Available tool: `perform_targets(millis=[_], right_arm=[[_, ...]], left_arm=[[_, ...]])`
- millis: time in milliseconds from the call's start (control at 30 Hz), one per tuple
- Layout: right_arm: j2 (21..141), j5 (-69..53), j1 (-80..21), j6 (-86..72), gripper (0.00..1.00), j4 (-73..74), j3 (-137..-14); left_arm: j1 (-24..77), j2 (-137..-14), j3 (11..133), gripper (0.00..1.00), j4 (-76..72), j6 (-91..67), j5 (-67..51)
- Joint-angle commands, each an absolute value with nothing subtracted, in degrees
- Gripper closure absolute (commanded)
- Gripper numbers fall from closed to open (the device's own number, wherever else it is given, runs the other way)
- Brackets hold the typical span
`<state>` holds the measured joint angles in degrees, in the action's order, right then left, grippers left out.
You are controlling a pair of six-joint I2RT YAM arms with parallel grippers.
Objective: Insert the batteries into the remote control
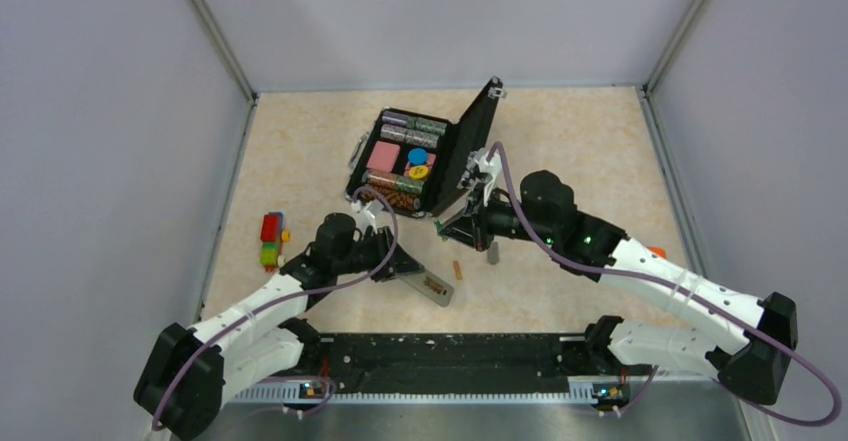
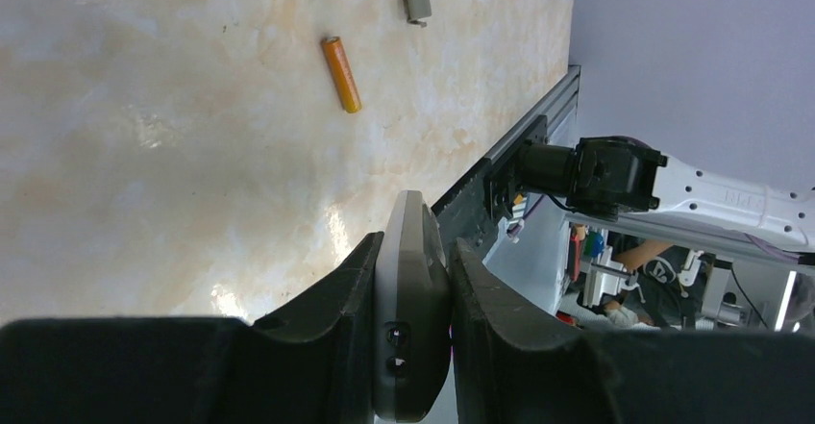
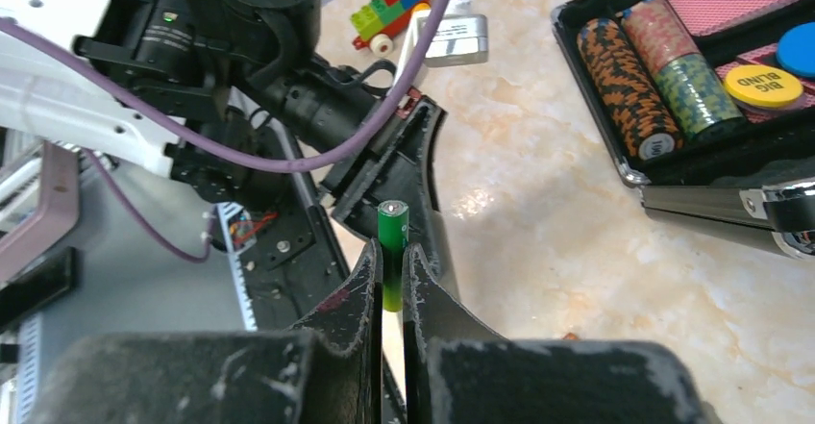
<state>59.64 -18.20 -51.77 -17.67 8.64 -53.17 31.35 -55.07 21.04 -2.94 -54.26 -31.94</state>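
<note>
My left gripper (image 1: 397, 262) is shut on the remote control (image 1: 432, 287) and holds it low over the table, grey back up. In the left wrist view the remote (image 2: 411, 280) stands edge-on between the fingers (image 2: 336, 289). My right gripper (image 1: 458, 224) is shut on the green battery (image 3: 392, 236), which sticks out past its fingertips and hangs just beyond the remote's far side. The orange-brown battery (image 1: 458, 269) lies on the table between the grippers; it also shows in the left wrist view (image 2: 341, 73).
A small grey strip (image 1: 493, 252) lies on the table by the right gripper. The open black case (image 1: 470, 151) with poker chips stands behind. A multicoloured block toy (image 1: 271, 239) sits at the left. A black rail (image 1: 450, 351) runs along the near edge.
</note>
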Motion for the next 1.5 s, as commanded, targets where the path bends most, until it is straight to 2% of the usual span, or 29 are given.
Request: perform_targets(millis=[0, 433, 700, 1100, 1200, 1467], right_arm=[[59.8, -14.5, -52.3, -14.9, 1.00, -1.1, -51.2], [62.4, -14.3, -52.7, -16.6, 1.00, -2.5, -47.8], [64.5, -11.2, -58.0, -13.0, 1.00, -5.5, -44.8], [63.2, -11.5, -58.3, -6.8, 1.00, -19.9, -34.3], [63.0, -12.1, -58.3, -6.6, 1.00, -23.2, -31.4], [68.4, -12.1, -61.3, -6.9, 1.00, -34.2, -25.7]], left_arm=[[28.8, -54.1, 19.2, 1.00, -6.9, -54.6, -37.5], [27.5, -54.1, 18.6, 1.00, -5.2, -53.0, -38.6], [27.1, -55.1, 18.9, 1.00, -3.7, -51.3, -39.1], [25.7, -58.7, 20.4, 1.00, -0.2, -47.6, -41.8], [25.3, -59.7, 21.8, 1.00, 3.5, -45.1, -40.3], [25.1, -59.1, 21.1, 1.00, 2.0, -42.0, -33.8]])
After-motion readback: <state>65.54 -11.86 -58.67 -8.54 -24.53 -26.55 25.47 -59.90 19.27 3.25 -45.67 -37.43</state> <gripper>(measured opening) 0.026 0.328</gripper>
